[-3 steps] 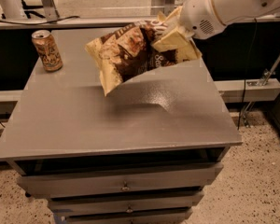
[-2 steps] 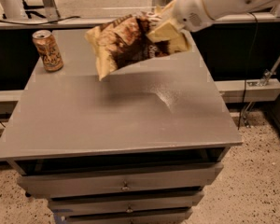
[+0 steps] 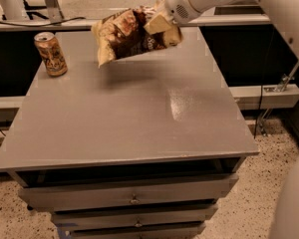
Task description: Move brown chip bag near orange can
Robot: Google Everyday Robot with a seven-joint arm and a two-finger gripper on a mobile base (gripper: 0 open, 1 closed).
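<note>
The brown chip bag (image 3: 127, 36), dark brown in the middle with pale yellow ends, hangs in the air above the back of the grey table (image 3: 139, 123). My gripper (image 3: 157, 20) is shut on the bag's right end, at the top of the view, with the white arm reaching in from the upper right. The orange can (image 3: 50, 54) stands upright at the table's back left corner, to the left of the bag and a short gap away from it. The bag casts a shadow on the tabletop below.
The table has drawers (image 3: 132, 198) in its front. A low ledge (image 3: 269, 96) and cables run behind and to the right. A metal stand leg (image 3: 50, 1) is at the back left. The floor is speckled.
The gripper has carried the chip bag to the left, toward the back of the table and closer to the orange can. The can has not moved.
</note>
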